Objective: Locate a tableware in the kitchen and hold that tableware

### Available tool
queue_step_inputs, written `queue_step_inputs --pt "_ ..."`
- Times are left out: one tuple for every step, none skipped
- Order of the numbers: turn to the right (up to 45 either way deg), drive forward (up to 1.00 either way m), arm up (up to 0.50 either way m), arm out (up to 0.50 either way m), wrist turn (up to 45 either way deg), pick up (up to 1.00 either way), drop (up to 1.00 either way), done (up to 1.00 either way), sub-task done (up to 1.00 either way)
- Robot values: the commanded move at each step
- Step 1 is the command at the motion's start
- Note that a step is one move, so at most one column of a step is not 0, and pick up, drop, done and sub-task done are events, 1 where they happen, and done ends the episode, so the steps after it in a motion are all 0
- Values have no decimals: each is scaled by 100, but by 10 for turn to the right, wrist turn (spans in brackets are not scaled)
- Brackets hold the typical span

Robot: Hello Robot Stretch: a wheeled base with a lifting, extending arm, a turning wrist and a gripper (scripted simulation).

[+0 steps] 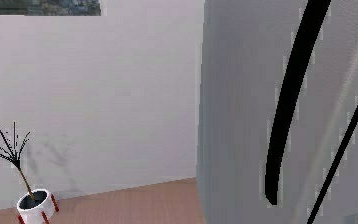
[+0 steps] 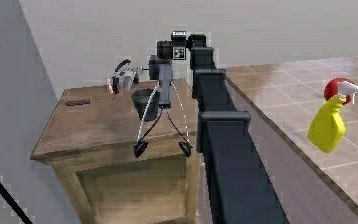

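Wooden cabinet (image 2: 82, 125) and hand (image 2: 162, 149) in arm side view, cannot tell if it holds anything, potted plant (image 1: 32, 203) in forward view

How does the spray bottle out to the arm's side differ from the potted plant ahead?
The spray bottle is yellow with a white head; the potted plant has a white pot with red bands. The bottle is one solid shape; the plant sends up thin dark leaves. The bottle stands on an open tiled counter, the plant by the white wall. Both stand upright.

Dark segmented square arm (image 2: 225, 135), thin-fingered claw (image 2: 163, 148)
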Motion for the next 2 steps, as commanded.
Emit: queue_step_inputs --pt "0 0 0 0 450 0 0 0 0" --pt "0 0 0 0 450 0 0 0 0"
